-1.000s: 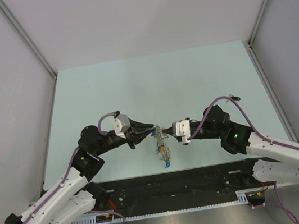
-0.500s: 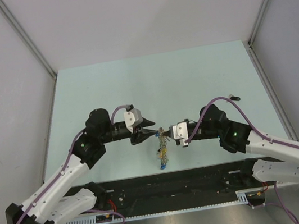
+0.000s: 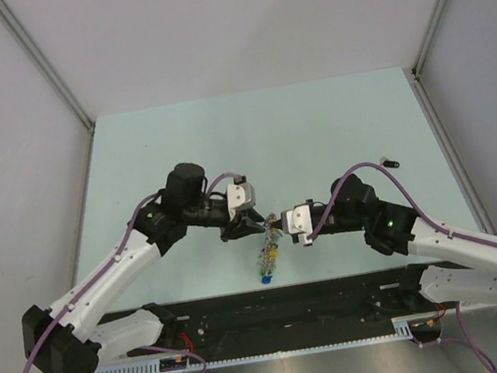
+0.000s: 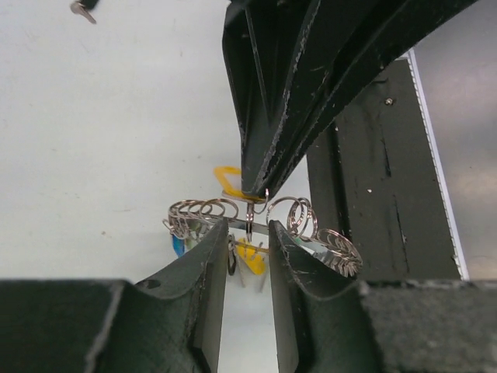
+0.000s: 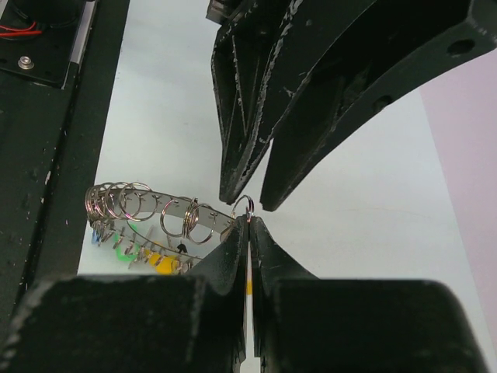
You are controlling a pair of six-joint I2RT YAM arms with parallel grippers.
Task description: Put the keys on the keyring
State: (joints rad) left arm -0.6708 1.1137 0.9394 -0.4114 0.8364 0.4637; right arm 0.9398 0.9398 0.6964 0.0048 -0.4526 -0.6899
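**Grey coiled metal keyring (image 5: 175, 208) held above the pale green tabletop (image 3: 315, 129), several keys already on it**
Small silver keys with yellow, green and blue plastic heads (image 5: 159, 264) dangle under the keyring. The right tool (image 5: 250, 221) is pinched together on the keyring's end, and the left tool (image 4: 248, 233), jaws apart, straddles a small loop on it. Well apart from the keyring, a dark-headed key (image 3: 387, 164) lies loose, apparently left to thread.

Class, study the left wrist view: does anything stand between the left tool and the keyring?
Nothing visible does. The left tool, fingers parted, sits right at the keyring. The right tool, shut on the keyring, meets the same spot from the opposite side, crowding it but not blocking the way.
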